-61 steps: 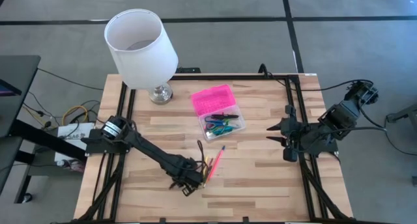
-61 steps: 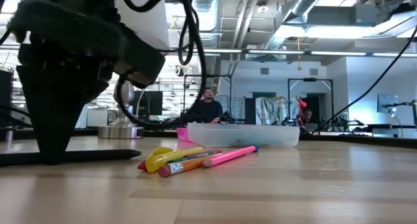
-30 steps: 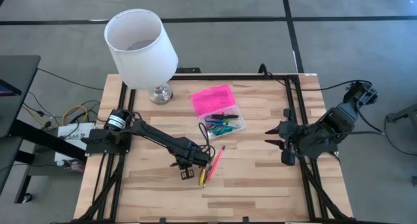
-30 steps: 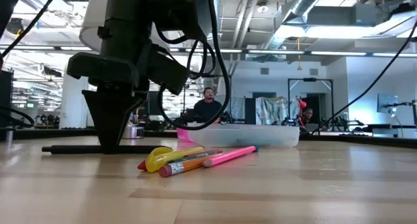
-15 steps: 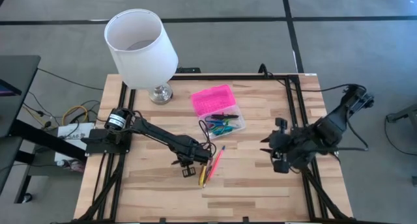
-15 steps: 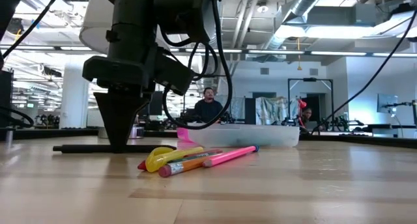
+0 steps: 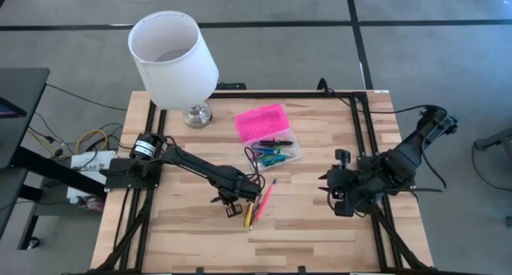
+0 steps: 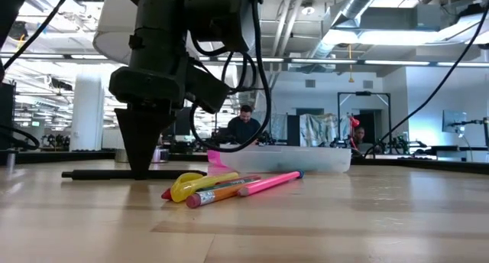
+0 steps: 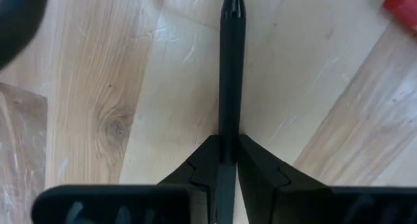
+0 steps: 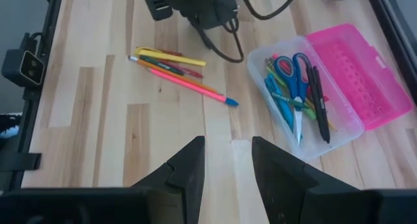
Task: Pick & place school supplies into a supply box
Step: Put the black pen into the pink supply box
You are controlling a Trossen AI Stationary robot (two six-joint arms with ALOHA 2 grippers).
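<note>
My left gripper (image 7: 233, 204) points down near the table's middle, shut on a black pen (image 9: 231, 68). The pen lies level just left of the loose supplies. A yellow marker (image 8: 191, 185), an orange pencil (image 8: 221, 191) and a pink pencil (image 7: 266, 197) lie flat on the wood. The supply box stands open, with its pink lid (image 7: 260, 121) laid back. Its clear base (image 7: 276, 152) holds blue-handled scissors (image 10: 294, 87) and pens. My right gripper (image 10: 228, 155) hovers open over the table's right part (image 7: 330, 189), clear of everything. My left gripper pinches the black pen between its two fingers (image 9: 202, 165), near the middle of the barrel (image 8: 107, 173). The fingers come from above, pointing down, and lie across the pen. The pen stays level at table height; whether it rests on the wood or hangs just above it, I cannot tell.
A white lampshade on a metal lamp base (image 7: 172, 59) stands at the far left corner. Black rails (image 7: 364, 139) run along the left and right table edges. Bare wood lies between the pencils and my right gripper. People show in the room beyond the table in the low view.
My left gripper has shifted slightly toward the loose pencils, still shut on the black pen, which moved with it. My right arm has moved slightly toward the table's near edge and has tipped its open gripper downward.
</note>
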